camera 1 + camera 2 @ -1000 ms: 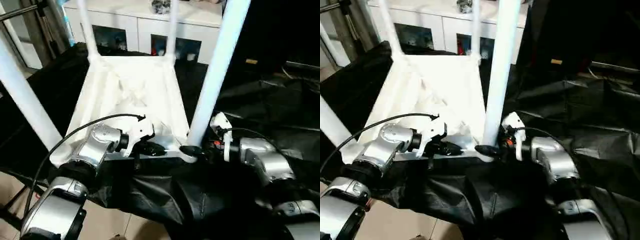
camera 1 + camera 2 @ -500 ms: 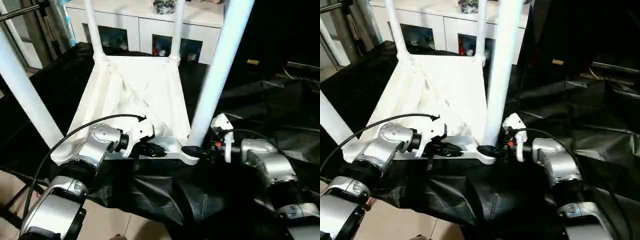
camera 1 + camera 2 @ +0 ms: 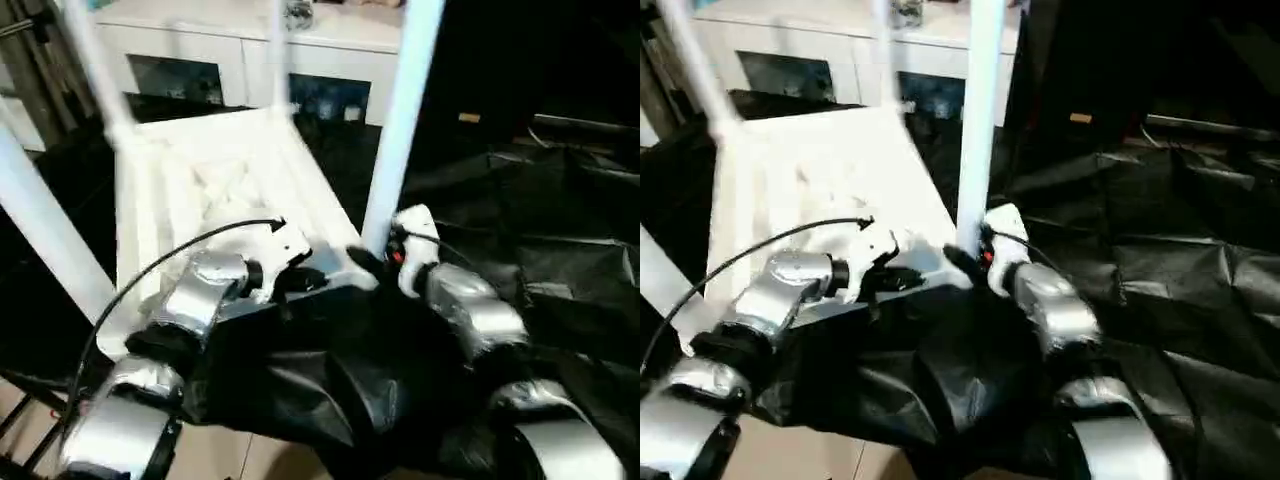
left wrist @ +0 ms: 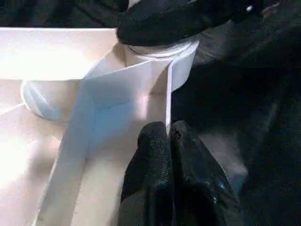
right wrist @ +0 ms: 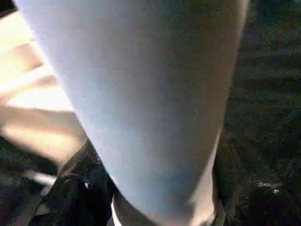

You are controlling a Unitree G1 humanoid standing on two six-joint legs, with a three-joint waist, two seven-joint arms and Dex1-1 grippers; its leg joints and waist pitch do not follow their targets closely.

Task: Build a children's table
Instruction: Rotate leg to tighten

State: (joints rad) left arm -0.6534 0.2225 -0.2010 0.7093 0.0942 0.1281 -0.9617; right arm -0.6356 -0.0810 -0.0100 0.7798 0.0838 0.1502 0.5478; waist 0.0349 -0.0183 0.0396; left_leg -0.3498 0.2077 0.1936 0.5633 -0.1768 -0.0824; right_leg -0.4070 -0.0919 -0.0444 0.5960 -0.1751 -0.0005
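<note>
The white tabletop point(image 3: 215, 170) lies upside down on black cloth, ribbed side up, with white legs standing in its corner sockets. My left gripper point(image 3: 308, 281) is shut on the thin near rim, beside the near right socket point(image 4: 160, 70). In the left wrist view its fingertips point(image 4: 157, 141) pinch that rim edge. My right gripper point(image 3: 362, 260) is closed around the foot of the near right leg point(image 3: 395, 120), just above the socket. The right wrist view has that leg point(image 5: 141, 94) close up, with a black finger point(image 5: 77, 193) on each side of it. Another leg point(image 3: 45, 235) rises at the near left.
A white cabinet point(image 3: 240, 60) with glass doors stands behind the tabletop. Crumpled black cloth point(image 3: 560, 220) covers the surface to the right and hangs over the near edge. Bare floor point(image 3: 230, 455) shows below at the left.
The whole picture has shifted and blurred. The tabletop has swung, its near right corner now further from me and to the left. My right jaws have narrowed onto the leg's foot.
</note>
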